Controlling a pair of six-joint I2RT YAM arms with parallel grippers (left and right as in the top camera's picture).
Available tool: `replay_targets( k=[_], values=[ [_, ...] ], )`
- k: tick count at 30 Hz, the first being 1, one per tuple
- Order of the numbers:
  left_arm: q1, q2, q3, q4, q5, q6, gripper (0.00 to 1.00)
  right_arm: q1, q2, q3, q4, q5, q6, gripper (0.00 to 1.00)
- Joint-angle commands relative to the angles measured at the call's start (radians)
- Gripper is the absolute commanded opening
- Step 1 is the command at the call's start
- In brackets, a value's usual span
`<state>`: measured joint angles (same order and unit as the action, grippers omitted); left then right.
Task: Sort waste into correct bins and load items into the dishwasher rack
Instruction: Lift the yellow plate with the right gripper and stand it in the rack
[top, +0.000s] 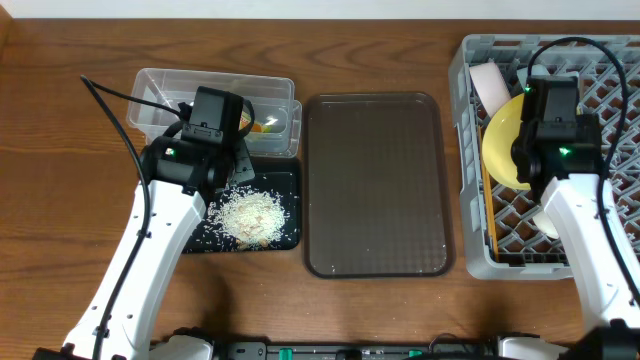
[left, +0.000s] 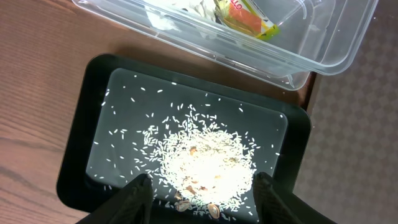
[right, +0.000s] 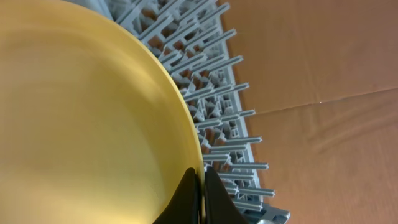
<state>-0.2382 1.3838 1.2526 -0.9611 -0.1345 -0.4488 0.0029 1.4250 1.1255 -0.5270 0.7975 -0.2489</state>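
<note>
My right gripper (right: 203, 186) is shut on the rim of a yellow plate (right: 81, 112), held on edge over the grey dishwasher rack (top: 470, 150); the plate (top: 503, 150) sits at the rack's left side in the overhead view. My left gripper (left: 202, 186) is open and empty, high above a black tray (left: 81, 162) that holds a pile of rice with a few nut bits (left: 205, 162). The tray (top: 285, 180) lies left of centre on the table. A clear plastic bin (top: 215, 85) with wrappers stands behind it.
A large brown serving tray (top: 375, 185) lies between the black tray and the rack. The rack also holds a pink-white plate (top: 488, 85) and a pale item (top: 545, 222) near its front. The clear bin (left: 323, 37) holds a yellow-orange wrapper (left: 249, 18).
</note>
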Motion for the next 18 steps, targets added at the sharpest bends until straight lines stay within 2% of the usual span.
replay_targets(
  k=[1, 8, 18],
  values=[
    [0.002, 0.003, 0.005, 0.001, -0.008, -0.006, 0.55, -0.018, -0.078, 0.005, 0.028, 0.041, -0.018, 0.01],
    [0.002, 0.003, 0.005, 0.002, -0.008, -0.006, 0.55, -0.019, -0.119, 0.005, 0.057, 0.048, -0.179, 0.01],
    [0.002, 0.003, 0.005, 0.002, -0.008, -0.006, 0.55, -0.019, -0.061, 0.004, -0.034, 0.02, -0.141, 0.01]
  ],
)
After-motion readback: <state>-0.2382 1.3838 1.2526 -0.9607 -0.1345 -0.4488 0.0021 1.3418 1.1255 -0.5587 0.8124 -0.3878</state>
